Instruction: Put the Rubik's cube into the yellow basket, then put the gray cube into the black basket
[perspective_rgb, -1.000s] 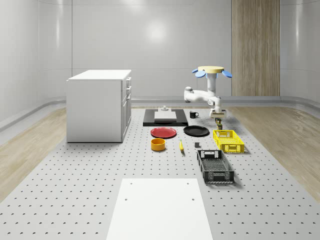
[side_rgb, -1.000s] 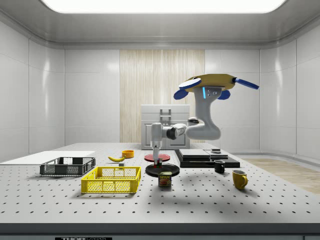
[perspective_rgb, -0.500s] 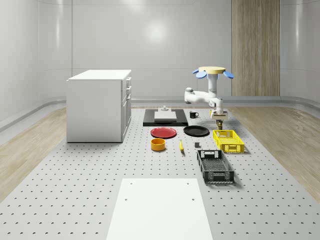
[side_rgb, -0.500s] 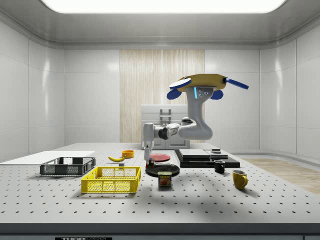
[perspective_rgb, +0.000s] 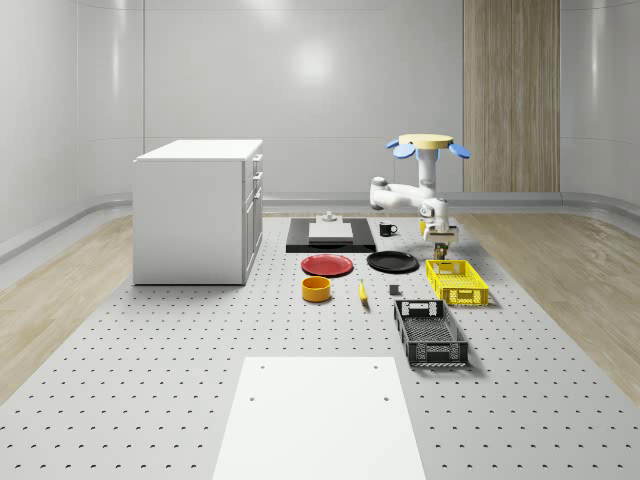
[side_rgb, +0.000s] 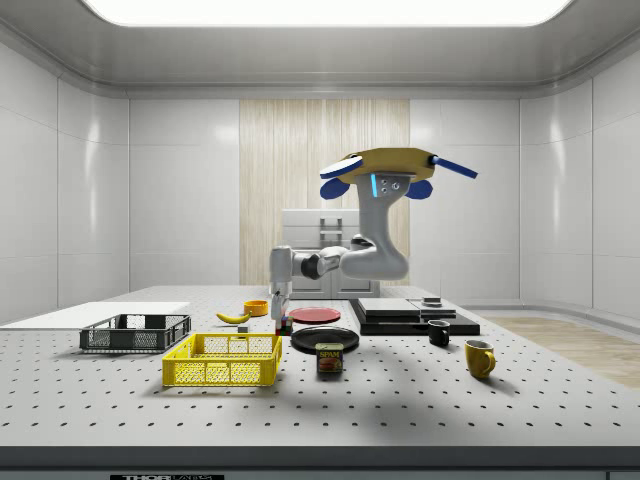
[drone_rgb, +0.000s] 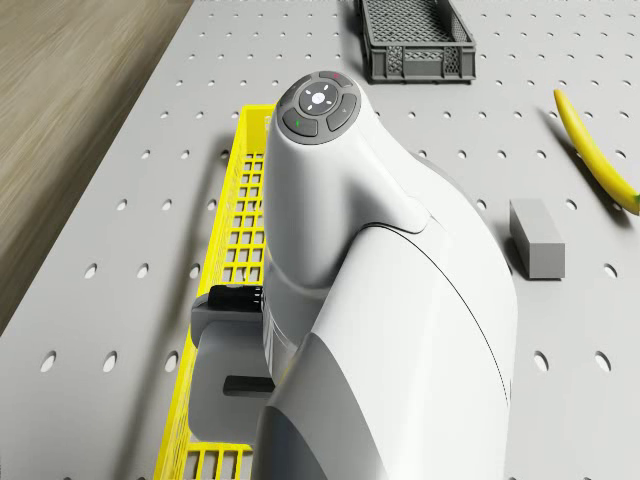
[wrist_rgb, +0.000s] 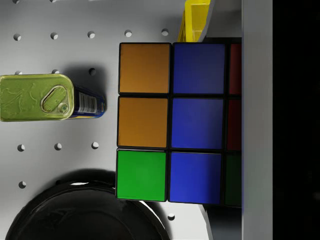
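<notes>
Pincer clamped on the Rubik's cube, by the far end of the yellow basket.

Nearest in the whole-scene view stands the black basket (perspective_rgb: 430, 332), and the gray cube (drone_rgb: 536, 237) lies on the table (perspective_rgb: 150, 380) between it and the black plate (perspective_rgb: 392, 262), beside the banana (drone_rgb: 597, 152). Beyond is the yellow basket (side_rgb: 223, 359); above its far end hangs the pincer (side_rgb: 277, 318), holding the Rubik's cube (wrist_rgb: 172, 122) (orange, green and blue squares face the wrist camera) off the table, with a tin can (wrist_rgb: 47, 97) below. Farther back, the drone (side_rgb: 392, 168) hovers above the table.
</notes>
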